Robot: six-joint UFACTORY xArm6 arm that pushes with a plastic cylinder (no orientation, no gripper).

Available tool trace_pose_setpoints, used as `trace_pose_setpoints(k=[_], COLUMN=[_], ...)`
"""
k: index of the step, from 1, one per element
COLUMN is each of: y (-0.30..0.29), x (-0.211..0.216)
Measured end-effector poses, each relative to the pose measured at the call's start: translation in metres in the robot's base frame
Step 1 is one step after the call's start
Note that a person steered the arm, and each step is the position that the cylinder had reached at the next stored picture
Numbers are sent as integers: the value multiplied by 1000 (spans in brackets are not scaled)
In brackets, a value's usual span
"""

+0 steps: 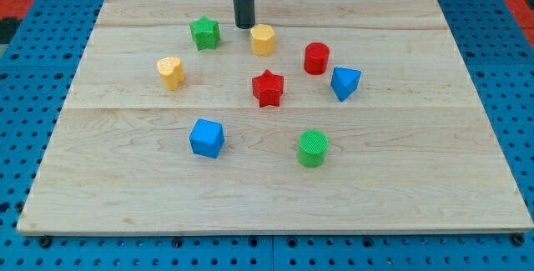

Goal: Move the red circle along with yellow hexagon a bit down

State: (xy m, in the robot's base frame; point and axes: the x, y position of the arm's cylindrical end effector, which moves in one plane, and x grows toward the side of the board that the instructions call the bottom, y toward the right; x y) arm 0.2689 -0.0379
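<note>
The red circle (316,57) stands on the wooden board (417,163), right of centre near the view's top. The yellow hexagon (263,39) lies to its left, a little higher in the view. My tip (244,26) is the lower end of a dark rod that comes down from the view's top. It stands just left of and slightly above the yellow hexagon, close to it, and right of the green star (204,32). The red circle is well to the right of my tip.
A yellow heart-like block (170,72) lies at the left. A red star (268,87) sits in the middle, a blue triangular block (345,82) right of it. A blue cube (207,138) and a green cylinder (313,148) lie lower down.
</note>
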Motion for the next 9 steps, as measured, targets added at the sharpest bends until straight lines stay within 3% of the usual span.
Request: trace_pose_setpoints(k=[1,2,4,5,6,8,9], y=[4,30,70,181,180,74,128], x=[10,64,17,42,88,86,78])
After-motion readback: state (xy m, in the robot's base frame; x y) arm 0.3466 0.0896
